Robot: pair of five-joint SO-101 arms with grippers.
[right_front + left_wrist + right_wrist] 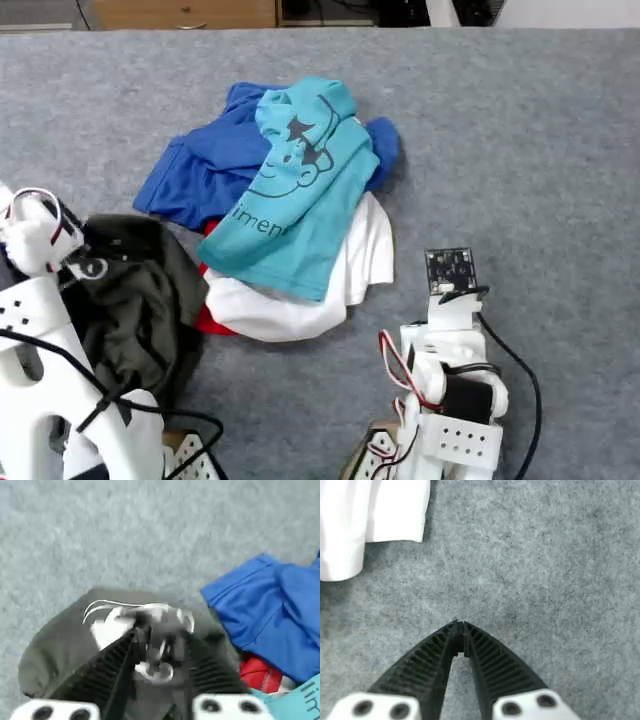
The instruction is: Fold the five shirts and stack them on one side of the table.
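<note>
Left arm (pixel 40 340), right arm (pixel 452 400): white plastic, black motors. Right gripper (pixel 460 625): black ribbed fingers (pixel 420 667), white screw-holed mounts. Black cable (pixel 527 375), red wires (pixel 390 362).

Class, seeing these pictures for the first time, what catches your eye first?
A bright teal shirt tops a blue shirt and a white shirt mid-table. Beside them, the left gripper is at a dark olive shirt; the right gripper, jaws shut, hangs over bare grey table.
</note>
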